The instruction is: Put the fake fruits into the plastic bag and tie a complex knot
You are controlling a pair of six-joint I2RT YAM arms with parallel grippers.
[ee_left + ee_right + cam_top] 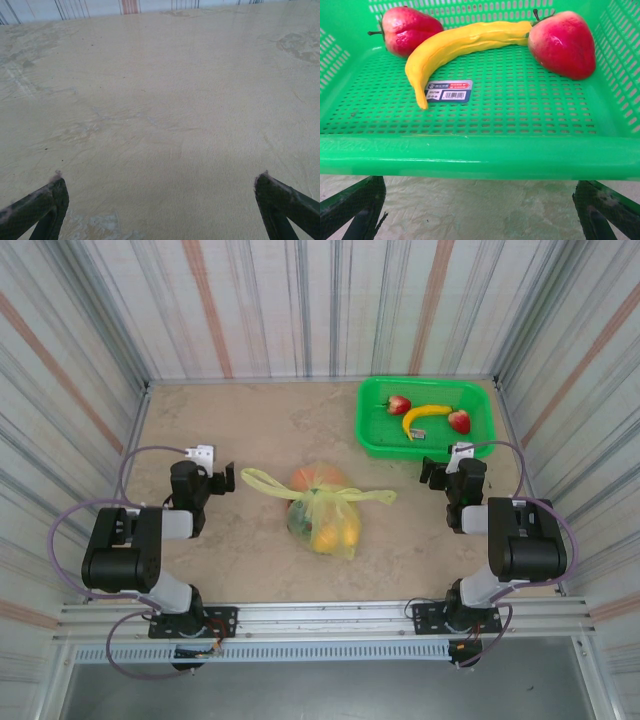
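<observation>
While the plastic bag (322, 512) is holding fake fruits (318, 480), the grippers are hovering with fingers apart: left gripper (226, 478) to the bag's left, right gripper (432, 472) to its right. Behind the bag, to the right, a banana (425, 418) and two red fruits are lying in the basket (364, 425).

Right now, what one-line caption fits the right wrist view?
Open right gripper before the green basket, holding a yellow banana flanked by one red fruit and a second red fruit.
</observation>
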